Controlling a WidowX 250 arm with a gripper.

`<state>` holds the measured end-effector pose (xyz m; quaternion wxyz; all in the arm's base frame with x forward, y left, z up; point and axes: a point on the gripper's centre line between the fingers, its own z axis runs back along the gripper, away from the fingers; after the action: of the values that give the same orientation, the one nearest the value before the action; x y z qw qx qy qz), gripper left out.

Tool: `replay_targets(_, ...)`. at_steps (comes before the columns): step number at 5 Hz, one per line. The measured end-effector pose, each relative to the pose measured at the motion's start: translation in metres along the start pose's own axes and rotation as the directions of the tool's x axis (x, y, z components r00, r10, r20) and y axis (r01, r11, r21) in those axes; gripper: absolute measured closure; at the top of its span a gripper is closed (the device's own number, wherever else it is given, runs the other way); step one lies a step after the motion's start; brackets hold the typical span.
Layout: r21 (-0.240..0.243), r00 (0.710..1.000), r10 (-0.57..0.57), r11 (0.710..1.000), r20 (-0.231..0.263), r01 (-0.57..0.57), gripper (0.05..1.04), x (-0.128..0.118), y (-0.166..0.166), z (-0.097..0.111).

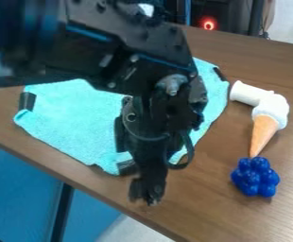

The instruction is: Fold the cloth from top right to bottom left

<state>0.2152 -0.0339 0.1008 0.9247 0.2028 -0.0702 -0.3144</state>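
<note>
On the brown wood-grain table (218, 217), left of centre in the camera view, lies the light turquoise fabric cloth (80, 113). Cloth spread out, surface mostly flat; black patches at its left corner, upper right edge and lower edge. Its middle and part of its right side are hidden behind the arm.

Black robot arm (124, 52) enters from the upper left and crosses above the cloth. Black two-finger gripper (146, 193) hangs down, seen just below the cloth's lower edge, near the front edge of the table. Degree of opening: cannot tell. Anything held: cannot tell.

Right of the cloth: white tube-shaped piece (247, 93), its lower right end meeting a rounded white piece (272, 108). Below that, a tan cone (262, 135), point downward. At the cone's tip, a glossy blue cluster of rounded lobes (255, 177); contact between the two uncertain.
</note>
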Motion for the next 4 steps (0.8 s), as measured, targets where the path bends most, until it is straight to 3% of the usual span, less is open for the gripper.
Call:
replay_targets(2, -0.018, 0.999, 0.032, 0.999, -0.031, -0.032, 0.083, 0.005, 0.010, -0.019)
replay_targets(3, -0.023, 0.998, 0.052, 0.998, -0.035, -0.053, 0.144, 0.012, 0.018, -0.024)
replay_targets(4, -0.024, 0.996, 0.077, 0.997, -0.054, -0.078, 0.425, 0.014, 0.021, -0.028)
